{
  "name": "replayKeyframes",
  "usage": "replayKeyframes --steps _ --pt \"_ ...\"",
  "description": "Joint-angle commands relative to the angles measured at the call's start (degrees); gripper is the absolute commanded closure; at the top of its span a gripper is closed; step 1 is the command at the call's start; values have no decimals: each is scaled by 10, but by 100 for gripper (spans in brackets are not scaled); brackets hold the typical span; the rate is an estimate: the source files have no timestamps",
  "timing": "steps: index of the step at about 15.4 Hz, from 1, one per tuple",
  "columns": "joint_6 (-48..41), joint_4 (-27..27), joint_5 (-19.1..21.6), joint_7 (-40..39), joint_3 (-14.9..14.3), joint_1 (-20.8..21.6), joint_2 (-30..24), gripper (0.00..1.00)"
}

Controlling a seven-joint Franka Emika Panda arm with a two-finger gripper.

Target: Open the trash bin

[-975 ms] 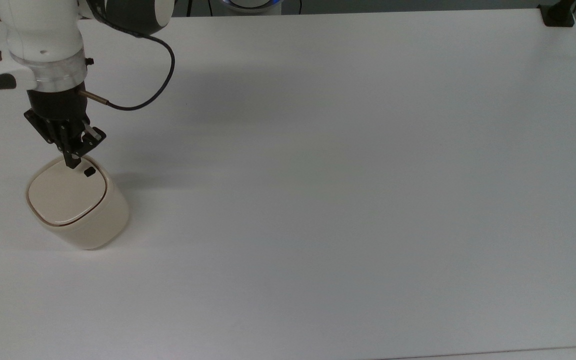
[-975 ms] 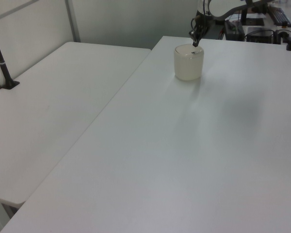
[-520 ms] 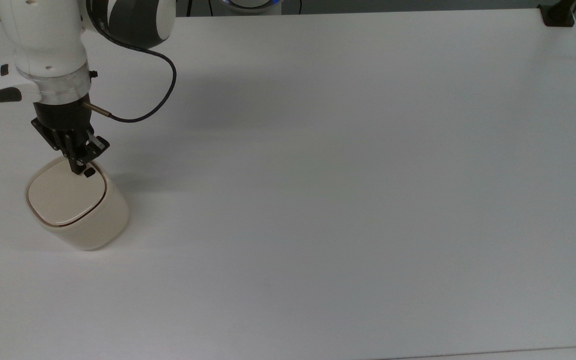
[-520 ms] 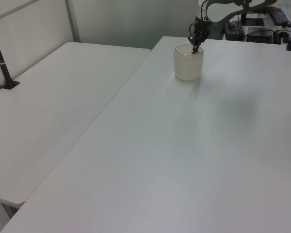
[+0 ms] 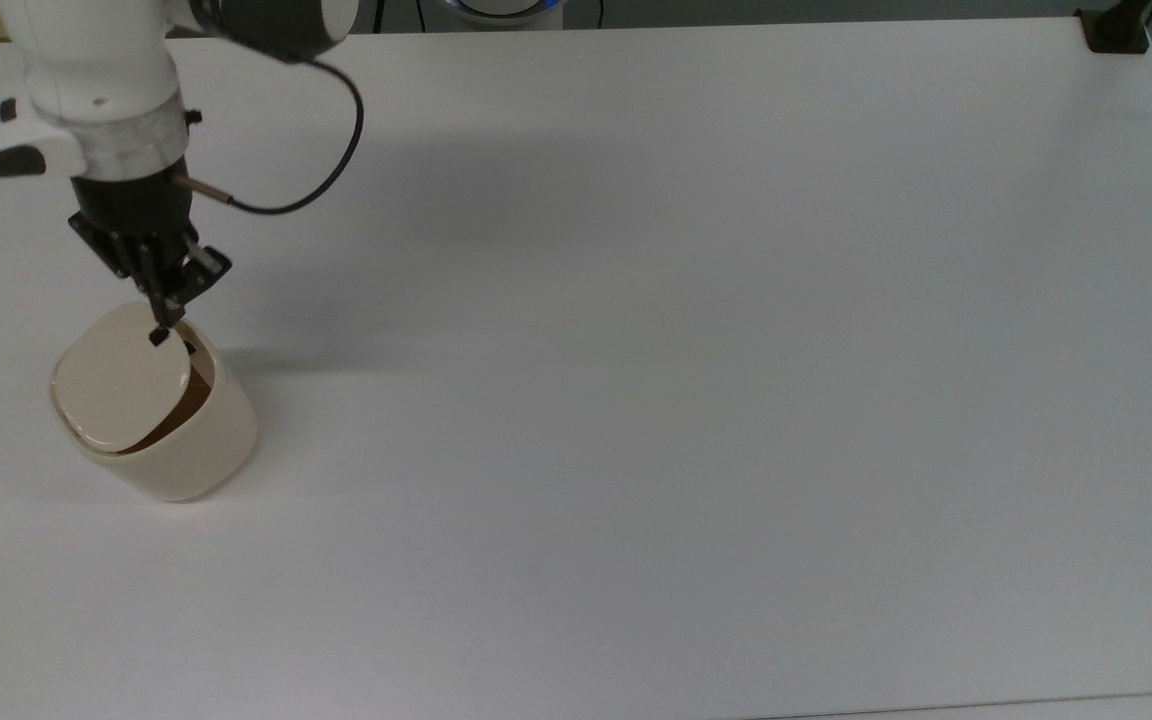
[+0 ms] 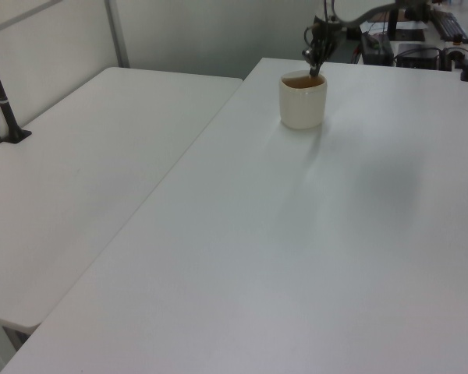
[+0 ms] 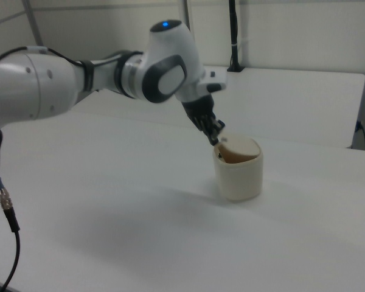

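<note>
In the top view we see the gripper (image 5: 161,335) pointing down at the trash bin (image 5: 158,420), its two black fingers drawn together into a narrow tip with no gap visible between them. It holds nothing; the tip stands at the raised edge of the lid (image 5: 121,378), beside the small black button, though we cannot tell whether it actually touches the lid.

The trash bin stands upright on the white table (image 5: 686,350), near the top view's left edge. Its lid is tilted, lifted on the side towards the gripper, and we see a brownish interior through the crescent opening on the top view's right of the lid.

In the right view the gripper (image 7: 217,137) sits at the bin's (image 7: 238,170) upper rim on the right view's left side, with the lid (image 7: 240,146) slanting upward. In the left view the bin (image 6: 303,101) stands at the table's far end, under the gripper (image 6: 315,68).

A black cable (image 5: 321,160) loops from the wrist. We read no brand, label or writing on the bin or the arm.
</note>
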Motion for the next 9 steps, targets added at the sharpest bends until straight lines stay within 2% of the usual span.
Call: replayKeyframes --steps 1,4,6,9 --pt "-101 -15 0 -9 2 61 -70 100" --pt "-179 -15 -1 -39 1 109 -101 100" --pt "-232 -16 -31 -51 2 143 -119 100" --pt "-279 -20 -36 -71 6 153 -143 100"
